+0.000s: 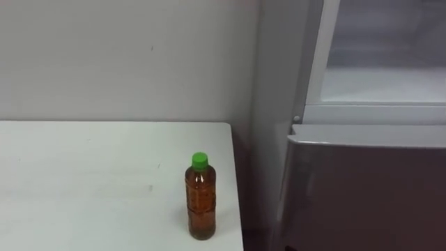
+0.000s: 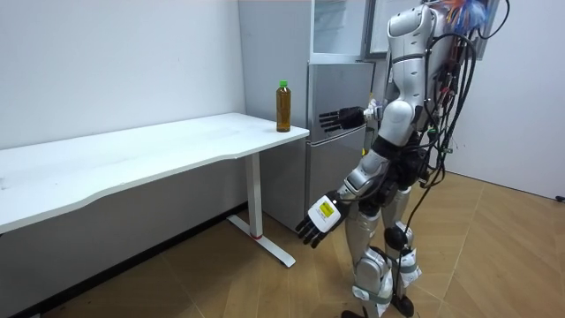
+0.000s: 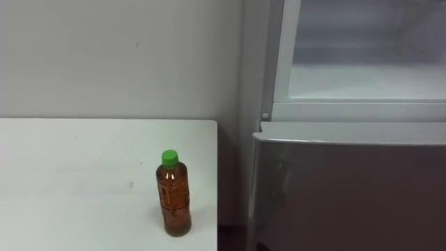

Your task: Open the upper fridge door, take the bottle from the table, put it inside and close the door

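The bottle (image 1: 200, 202) is clear, shiny plastic. The table (image 1: 83, 174) is smooth and matt. The fridge (image 1: 362, 188) door looks glossy grey.

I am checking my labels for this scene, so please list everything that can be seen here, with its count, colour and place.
bottle: one, brown liquid with a green cap, upright near the table's right edge
table: one, white, against the wall, left of the fridge
fridge: one, grey, right of the table, lower door closed
upper compartment: one, pale inside, open, at the top of the fridge
wall: one, off-white, behind the table
floor: one, wood brown, under the table and the robot
left hand: one, dark fingers, open, hanging low before the fridge
right hand: one, dark, open, raised toward the fridge's lower door
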